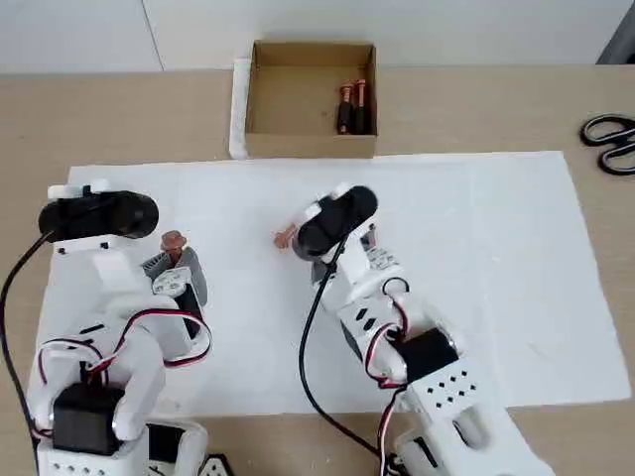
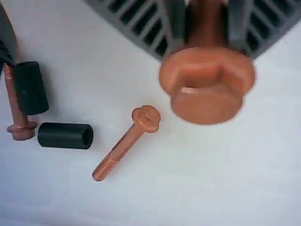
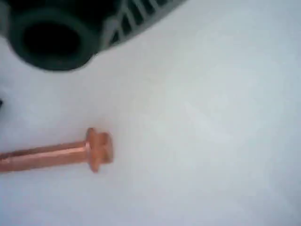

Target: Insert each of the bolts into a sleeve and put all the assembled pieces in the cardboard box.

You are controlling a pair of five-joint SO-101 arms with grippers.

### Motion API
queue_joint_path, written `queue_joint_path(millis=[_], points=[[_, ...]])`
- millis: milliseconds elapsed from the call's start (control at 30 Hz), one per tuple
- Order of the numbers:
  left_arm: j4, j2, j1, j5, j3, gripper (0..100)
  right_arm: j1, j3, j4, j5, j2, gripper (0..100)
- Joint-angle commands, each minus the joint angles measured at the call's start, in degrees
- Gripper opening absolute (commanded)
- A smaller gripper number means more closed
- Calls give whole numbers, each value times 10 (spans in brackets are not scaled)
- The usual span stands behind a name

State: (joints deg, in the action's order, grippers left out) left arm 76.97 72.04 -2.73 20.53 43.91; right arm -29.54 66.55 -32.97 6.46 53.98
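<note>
Bolt (image 2: 207, 84) clamped in left jaws, shank along them; right jaws grip sleeve (image 3: 51, 62), bore empty, well apart near middle of sheet.

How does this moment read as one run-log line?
left gripper: shut on bolt | right gripper: shut on sleeve | cardboard box: assembled pieces inside | sheet: loose bolts, loose sleeves

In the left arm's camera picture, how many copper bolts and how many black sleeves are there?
Copper bolts: 3
Black sleeves: 2
Total: 5
</note>
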Motion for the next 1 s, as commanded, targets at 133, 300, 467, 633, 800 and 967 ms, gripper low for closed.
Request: queue_joint_path(millis=[133,300,467,633,800,967], points=[[-18,8,-5,1,13,6,0,-2,15,0,24,4],[-18,8,-5,1,13,6,1,21,18,0,113,4],[-24,8,-5,1,19,6,1,132,103,4,239,4],[-43,9,-5,1,31,6,1,234,153,17,358,4],[-48,9,-5,1,32,6,0,302,95,49,457,4],[-98,9,-6,1,32,6,-2,299,-11,48,502,4]])
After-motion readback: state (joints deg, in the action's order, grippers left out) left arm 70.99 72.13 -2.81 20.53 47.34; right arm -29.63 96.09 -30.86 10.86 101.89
